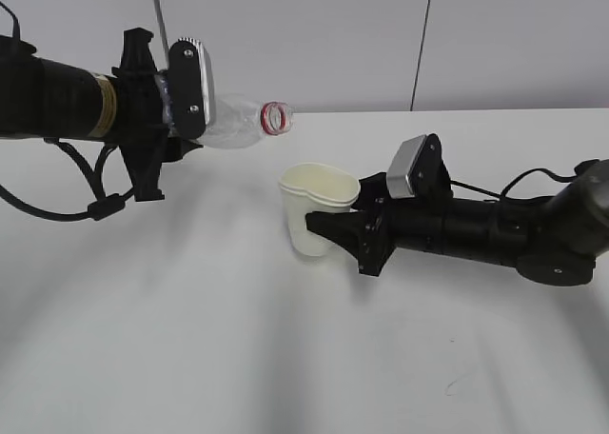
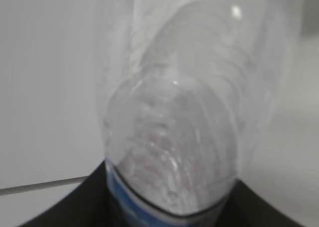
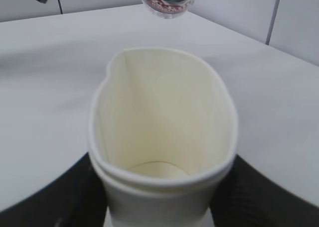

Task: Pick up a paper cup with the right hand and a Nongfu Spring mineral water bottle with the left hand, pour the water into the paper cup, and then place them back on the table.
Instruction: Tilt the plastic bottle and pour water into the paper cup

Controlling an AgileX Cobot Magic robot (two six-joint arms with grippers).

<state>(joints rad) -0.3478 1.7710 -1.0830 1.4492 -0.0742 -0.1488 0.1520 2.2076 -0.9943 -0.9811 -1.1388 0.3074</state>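
Bottle [image 1: 243, 122] lying horizontal, mouth toward squeezed upright cup [image 1: 316, 208] (both gripped)

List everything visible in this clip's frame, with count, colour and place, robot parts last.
Nongfu Spring mineral water bottle: one, clear with red neck ring, tipped nearly sideways in the air, uncapped mouth toward the cup.
Paper cup: one, cream-white, squeezed out of round, centre, bottom at or just above the table.
Table: one, white, under everything.
Wall: pale grey panels, behind.
Left hand: one, black, upper left, gripping the bottle.
Right hand: one, black, from the right, gripping the cup.
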